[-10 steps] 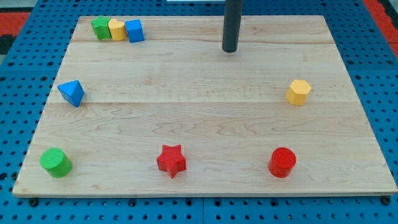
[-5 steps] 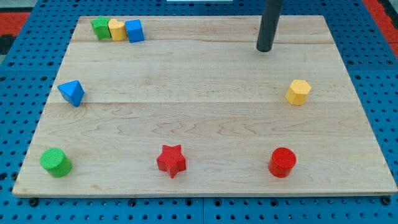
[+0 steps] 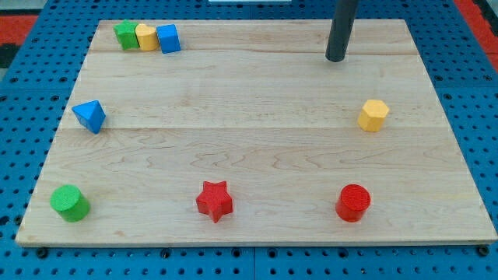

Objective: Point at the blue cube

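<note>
The blue cube [image 3: 168, 38] sits near the board's top left corner, at the right end of a touching row with a yellow block [image 3: 146, 36] and a green block [image 3: 125, 35]. My tip [image 3: 335, 59] rests on the board near the top edge, right of centre, far to the right of the blue cube and touching no block.
A blue triangular block [image 3: 90, 116] lies at the left. A yellow hexagonal block [image 3: 373, 115] lies at the right. Along the bottom are a green cylinder [image 3: 69, 203], a red star [image 3: 215, 201] and a red cylinder [image 3: 353, 203]. The wooden board [image 3: 249, 148] lies on a blue pegboard.
My tip has moved to the right along the top of the board, away from the blue cube, slowing in the last half second. No block has moved.
</note>
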Tool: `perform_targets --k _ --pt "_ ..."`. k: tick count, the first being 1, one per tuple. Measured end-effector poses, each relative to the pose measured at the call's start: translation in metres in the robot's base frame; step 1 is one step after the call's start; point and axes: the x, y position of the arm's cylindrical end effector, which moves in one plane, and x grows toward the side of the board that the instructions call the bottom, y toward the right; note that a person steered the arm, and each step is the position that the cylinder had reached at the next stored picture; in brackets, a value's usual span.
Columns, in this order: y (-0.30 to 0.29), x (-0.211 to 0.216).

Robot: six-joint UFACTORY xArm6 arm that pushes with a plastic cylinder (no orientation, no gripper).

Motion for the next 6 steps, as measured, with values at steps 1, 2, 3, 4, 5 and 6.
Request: perform_targets --k 1,2,3,4,5,6 --pt "0.000 0.000" --pt "-0.023 -0.006" --pt "-0.096 -0.016" --pt "-0.167 -0.017" --pt "-0.197 -0.011" --pt "-0.249 -0.001"
